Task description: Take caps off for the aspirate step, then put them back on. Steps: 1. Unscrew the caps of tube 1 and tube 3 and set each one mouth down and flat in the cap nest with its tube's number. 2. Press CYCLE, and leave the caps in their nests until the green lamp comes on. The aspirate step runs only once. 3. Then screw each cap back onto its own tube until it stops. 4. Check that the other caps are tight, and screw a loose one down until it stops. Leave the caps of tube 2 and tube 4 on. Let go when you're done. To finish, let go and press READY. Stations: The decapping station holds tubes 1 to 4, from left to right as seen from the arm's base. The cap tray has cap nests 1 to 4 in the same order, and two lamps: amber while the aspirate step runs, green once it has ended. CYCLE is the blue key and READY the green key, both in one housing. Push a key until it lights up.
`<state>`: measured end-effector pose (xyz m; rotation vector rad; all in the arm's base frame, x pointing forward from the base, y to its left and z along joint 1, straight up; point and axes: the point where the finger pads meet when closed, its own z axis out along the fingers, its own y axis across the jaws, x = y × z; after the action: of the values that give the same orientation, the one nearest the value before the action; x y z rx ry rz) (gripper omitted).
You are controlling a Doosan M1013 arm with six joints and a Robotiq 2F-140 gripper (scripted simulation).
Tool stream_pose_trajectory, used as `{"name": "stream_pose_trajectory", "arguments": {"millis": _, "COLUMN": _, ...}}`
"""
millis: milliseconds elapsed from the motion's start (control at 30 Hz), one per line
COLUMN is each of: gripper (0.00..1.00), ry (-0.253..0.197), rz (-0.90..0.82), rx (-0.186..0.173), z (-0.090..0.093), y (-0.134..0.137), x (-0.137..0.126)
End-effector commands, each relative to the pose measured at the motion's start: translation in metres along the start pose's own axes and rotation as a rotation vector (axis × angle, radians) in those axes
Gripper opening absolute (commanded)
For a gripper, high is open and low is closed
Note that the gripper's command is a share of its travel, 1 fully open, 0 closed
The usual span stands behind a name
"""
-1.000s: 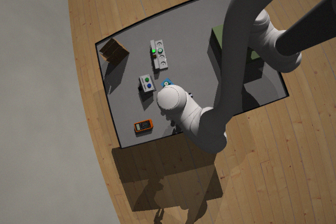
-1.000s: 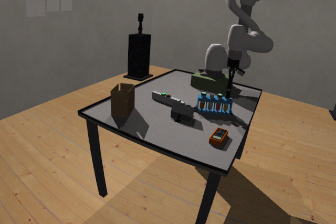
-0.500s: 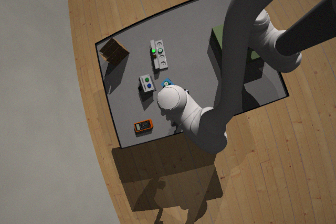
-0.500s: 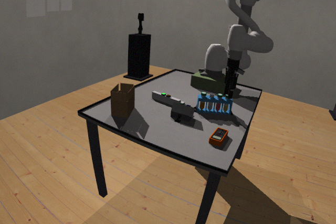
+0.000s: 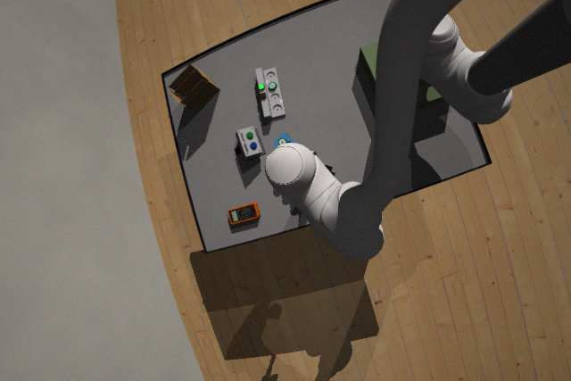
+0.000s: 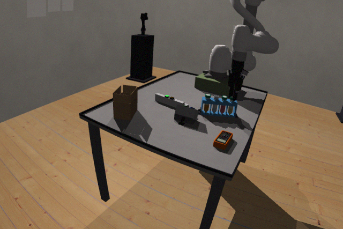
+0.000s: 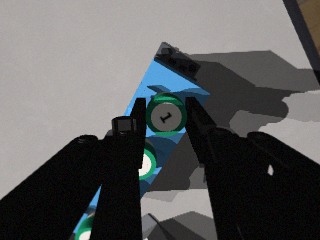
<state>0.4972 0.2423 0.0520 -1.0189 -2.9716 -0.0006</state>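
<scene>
My gripper [image 7: 165,112] [image 6: 232,96] reaches down onto the blue decapping station [image 7: 150,85] [image 6: 218,108], at the end where tube 1 stands. Its fingers press both sides of the green cap marked 1 [image 7: 166,117], which sits on tube 1. Cap 2 [image 7: 146,165] shows partly behind the left finger. In the exterior view, tube 3 [image 6: 216,97] has a bare grey top. Its green cap [image 5: 272,86] lies in a nest of the cap tray [image 5: 266,111] [image 6: 162,97]. The green lamp [image 5: 260,86] [image 6: 166,95] is lit. In the top view the arm hides the gripper.
The key housing [image 5: 243,148] [image 6: 186,112] with the green key [image 5: 250,135] and the blue key [image 5: 252,144] stands between tray and station. A cardboard box [image 5: 194,86] [image 6: 125,105], an orange multimeter [image 5: 243,213] [image 6: 223,139] and a green block [image 6: 207,82] are on the table.
</scene>
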Motion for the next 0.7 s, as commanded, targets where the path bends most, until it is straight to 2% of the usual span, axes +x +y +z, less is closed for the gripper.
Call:
{"name": "stream_pose_trajectory", "arguments": {"millis": 0, "gripper": 0.30, "ry": 0.000, "rz": 0.000, "rx": -0.001, "z": -0.0007, "y": 0.0006, "x": -0.0002}}
{"name": "stream_pose_trajectory", "arguments": {"millis": 267, "gripper": 0.30, "ry": 0.000, "rz": 0.000, "rx": -0.001, "z": -0.0007, "y": 0.0005, "x": -0.0002}}
{"name": "stream_pose_trajectory", "arguments": {"millis": 633, "gripper": 0.30, "ry": 0.000, "rz": 0.550, "rx": -0.001, "z": -0.0007, "y": 0.0006, "x": -0.0002}}
{"name": "stream_pose_trajectory", "arguments": {"millis": 667, "gripper": 0.30, "ry": 0.000, "rz": 0.550, "rx": -0.001, "z": -0.0007, "y": 0.0006, "x": -0.0002}}
